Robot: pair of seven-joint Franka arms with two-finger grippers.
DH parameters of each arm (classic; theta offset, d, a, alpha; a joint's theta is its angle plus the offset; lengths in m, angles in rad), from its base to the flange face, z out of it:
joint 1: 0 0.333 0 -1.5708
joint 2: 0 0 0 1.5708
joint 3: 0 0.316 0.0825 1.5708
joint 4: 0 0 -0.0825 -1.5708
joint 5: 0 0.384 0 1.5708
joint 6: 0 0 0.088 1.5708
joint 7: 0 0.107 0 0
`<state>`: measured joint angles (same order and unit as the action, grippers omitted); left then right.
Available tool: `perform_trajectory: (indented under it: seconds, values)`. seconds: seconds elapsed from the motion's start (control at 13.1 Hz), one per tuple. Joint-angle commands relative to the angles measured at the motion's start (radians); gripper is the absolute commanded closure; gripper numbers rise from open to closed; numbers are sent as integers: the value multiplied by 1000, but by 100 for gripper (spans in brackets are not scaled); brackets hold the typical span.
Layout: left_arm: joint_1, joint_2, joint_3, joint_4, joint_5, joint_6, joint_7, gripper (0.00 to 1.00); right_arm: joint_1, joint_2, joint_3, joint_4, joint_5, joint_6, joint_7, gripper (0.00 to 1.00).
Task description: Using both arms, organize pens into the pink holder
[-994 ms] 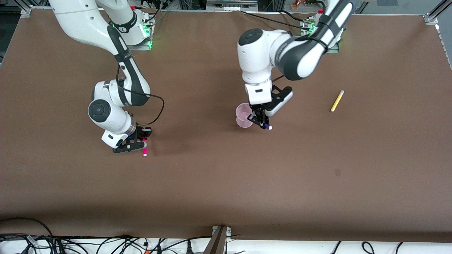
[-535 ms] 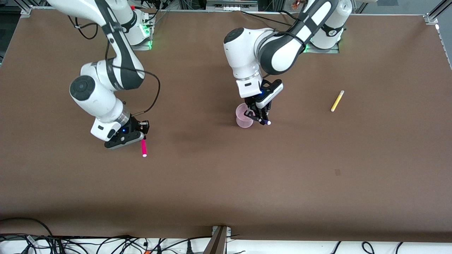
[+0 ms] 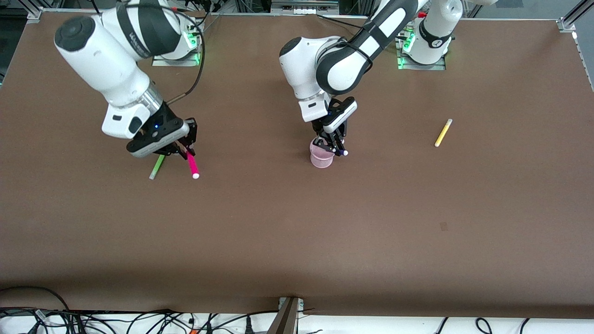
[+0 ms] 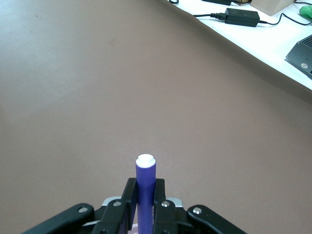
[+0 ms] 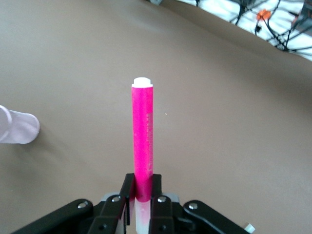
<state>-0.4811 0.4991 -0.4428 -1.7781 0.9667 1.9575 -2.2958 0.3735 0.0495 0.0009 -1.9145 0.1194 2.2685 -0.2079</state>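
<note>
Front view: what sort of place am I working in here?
Most likely a robotics lab bench. A brown-covered table framed by aluminium rails, loose cables along its edge, and two arms each holding a marker: left pincer over the pink cup, right pincer.

The translucent pale-pink round cup (image 3: pixel 321 157) is standing upright at the centre of the front view. A purple marker pen (image 3: pixel 340 150) is being held over its rim, white end (image 4: pixel 145 160) outward. A magenta-pink marker pen (image 3: pixel 192 164) is being held tilted at centre-left. A green marker pen (image 3: pixel 157 166) is lying beside it. A yellow marker pen (image 3: pixel 443 132) is lying at centre-right.
</note>
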Motion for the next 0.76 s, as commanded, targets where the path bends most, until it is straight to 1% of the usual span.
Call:
perform_trajectory:
  seconds: [0.0, 0.08, 0.15, 0.23, 0.38, 0.54, 0.69]
  values:
    - [-19, 6, 10, 12, 26, -20, -40, 51, -5, -71, 10, -49, 23, 0, -36, 92]
    - [-17, 4, 10, 13, 26, -20, -42, 32, -5, -85, 10, -61, 25, -1, -80, 92]
    - [-16, 2, 12, 16, 26, -22, -37, 2, -5, -100, 7, -79, 32, -3, -118, 92]
    - [-11, -2, 10, 19, 26, -29, -31, 0, -5, -115, 2, -102, 48, -3, -151, 92]
    - [1, -20, 15, 26, 24, -32, 13, 0, -7, -141, -6, -144, 94, -1, -227, 92]
    - [86, -60, 1, 32, -11, -14, 122, 0, -7, -146, -21, -167, 150, 6, -284, 92]
    - [174, -68, -14, 78, -109, 4, 304, 0, -5, -137, -18, -173, 199, 11, -295, 92]
